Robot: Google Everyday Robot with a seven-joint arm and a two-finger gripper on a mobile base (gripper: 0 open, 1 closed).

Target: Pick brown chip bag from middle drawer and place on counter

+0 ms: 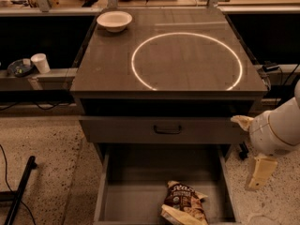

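Note:
The brown chip bag (183,203) lies crinkled on the floor of the open middle drawer (133,193), near its front right corner. The counter (112,71) is the cabinet's glossy grey-brown top with a bright ring on it. My gripper (259,171) hangs at the right edge of the view under the white arm, outside the drawer's right wall. It is to the right of the bag, higher than it, and apart from it. Nothing shows in the gripper.
A white bowl (114,20) sits at the counter's back left corner. A shut drawer front with a black handle (168,129) is above the open drawer. A white cup (41,62) stands on a ledge at the left. A black stand leg (18,191) lies on the floor.

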